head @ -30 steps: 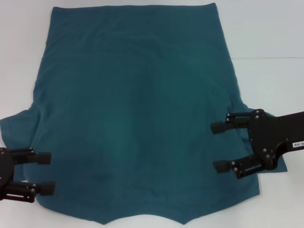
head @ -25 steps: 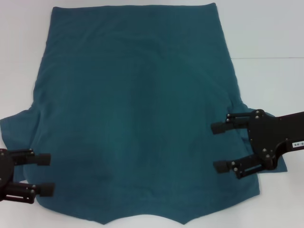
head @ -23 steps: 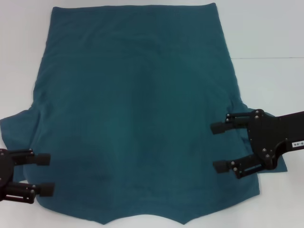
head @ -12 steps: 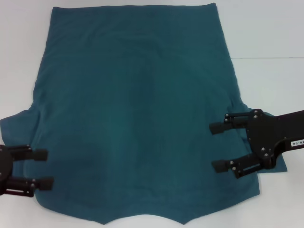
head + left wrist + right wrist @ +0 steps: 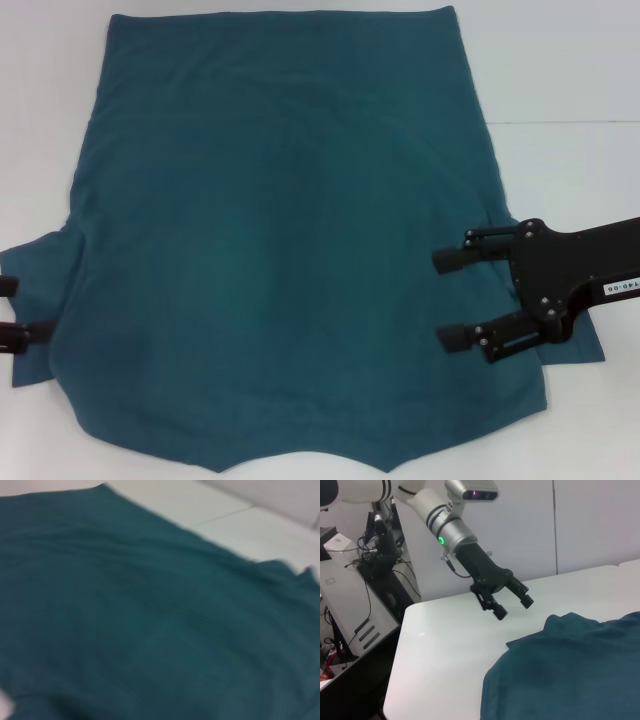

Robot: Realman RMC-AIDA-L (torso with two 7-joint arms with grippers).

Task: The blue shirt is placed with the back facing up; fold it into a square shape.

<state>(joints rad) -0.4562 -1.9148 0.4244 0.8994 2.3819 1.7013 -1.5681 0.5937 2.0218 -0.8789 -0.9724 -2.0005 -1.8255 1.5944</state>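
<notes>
The right gripper (image 5: pixel 448 298) hangs at the middle right of the head view, fingers spread and holding nothing, over the right side of the blue shirt (image 5: pixel 280 230) near its sleeve. The left gripper (image 5: pixel 8 312) shows only its fingertips at the left edge, beside the left sleeve; in the right wrist view it (image 5: pixel 512 604) is parted and empty above the white tabletop (image 5: pixel 445 645). The shirt lies spread flat across the tabletop, filling most of the frame.
</notes>
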